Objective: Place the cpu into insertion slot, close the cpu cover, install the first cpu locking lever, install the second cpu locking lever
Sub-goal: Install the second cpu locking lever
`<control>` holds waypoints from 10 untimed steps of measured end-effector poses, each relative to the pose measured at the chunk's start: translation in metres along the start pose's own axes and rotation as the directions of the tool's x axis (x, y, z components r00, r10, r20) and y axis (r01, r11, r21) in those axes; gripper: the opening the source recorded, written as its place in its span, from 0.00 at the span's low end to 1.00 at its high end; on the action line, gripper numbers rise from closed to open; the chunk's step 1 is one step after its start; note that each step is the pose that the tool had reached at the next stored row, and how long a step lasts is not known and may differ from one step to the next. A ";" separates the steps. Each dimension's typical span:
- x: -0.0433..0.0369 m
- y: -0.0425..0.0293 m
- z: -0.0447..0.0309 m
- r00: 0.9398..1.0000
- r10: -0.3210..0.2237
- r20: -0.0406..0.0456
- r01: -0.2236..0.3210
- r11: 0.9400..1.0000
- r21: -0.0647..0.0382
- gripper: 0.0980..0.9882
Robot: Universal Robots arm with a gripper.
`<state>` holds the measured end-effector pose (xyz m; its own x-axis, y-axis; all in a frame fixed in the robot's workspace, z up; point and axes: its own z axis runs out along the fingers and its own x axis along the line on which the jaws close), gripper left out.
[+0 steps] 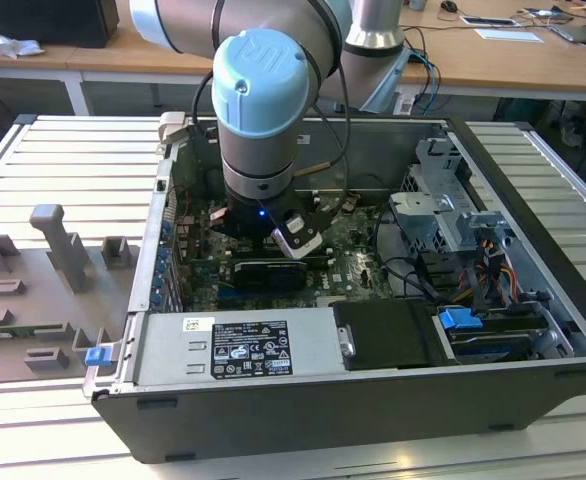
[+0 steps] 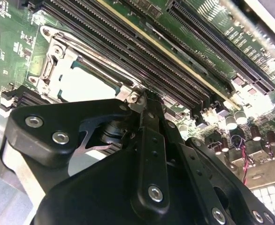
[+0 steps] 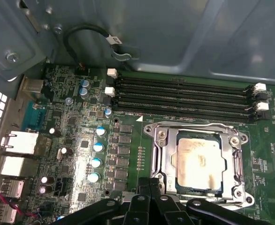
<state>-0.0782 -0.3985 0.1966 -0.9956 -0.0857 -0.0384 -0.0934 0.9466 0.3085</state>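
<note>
The cpu (image 3: 197, 159), a pale square chip with brownish stains on its face, lies in the insertion slot (image 3: 154, 131) on the green board. The cpu cover (image 3: 168, 157), a dull-silver frame, lies flat over it, and the chip shows through the cut-out. In the second wrist view the cpu (image 2: 83, 84) sits just beyond my fingertips. My gripper (image 3: 150, 183) is shut with its black fingers together at the socket's edge, and nothing shows between them. The gripper (image 2: 145, 95) tip rests close to the socket's corner. In the exterior view the arm (image 1: 263, 130) reaches down into the open computer case.
Black memory slots (image 3: 184, 93) run along one side of the socket. Capacitors (image 3: 96, 147) and rear ports (image 3: 15, 143) stand on another side. The case (image 1: 373, 415) also holds a power supply (image 1: 238, 345), a long black card (image 1: 263, 272) and a drive cage (image 1: 453, 215). A grey fixture (image 1: 43, 280) lies at the exterior view's left.
</note>
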 end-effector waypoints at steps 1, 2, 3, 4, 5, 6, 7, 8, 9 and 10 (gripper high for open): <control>-0.0001 0.0007 -0.0020 1.000 0.000 0.000 0.000 1.000 0.000 0.01; -0.0001 0.0013 -0.0040 1.000 0.000 0.000 0.000 1.000 -0.001 0.01; -0.0001 0.0016 -0.0048 1.000 0.000 0.000 0.000 1.000 -0.001 0.01; -0.0002 0.0017 -0.0053 1.000 0.000 0.000 0.000 1.000 -0.002 0.01; -0.0002 0.0019 -0.0058 1.000 0.000 0.000 0.000 1.000 -0.002 0.01; -0.0003 0.0021 -0.0065 1.000 0.000 0.000 0.000 1.000 -0.002 0.01; -0.0003 0.0024 -0.0073 1.000 0.000 0.000 0.000 1.000 -0.002 0.01; -0.0003 0.0027 -0.0082 1.000 0.000 0.000 0.000 1.000 -0.002 0.01; -0.0004 0.0032 -0.0098 1.000 0.000 0.000 0.000 1.000 -0.002 0.01; -0.0004 0.0036 -0.0112 1.000 0.000 0.000 0.000 1.000 -0.002 0.01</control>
<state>-0.0782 -0.3985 0.2083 -0.9956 -0.0857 -0.0385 -0.0934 0.9461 0.3101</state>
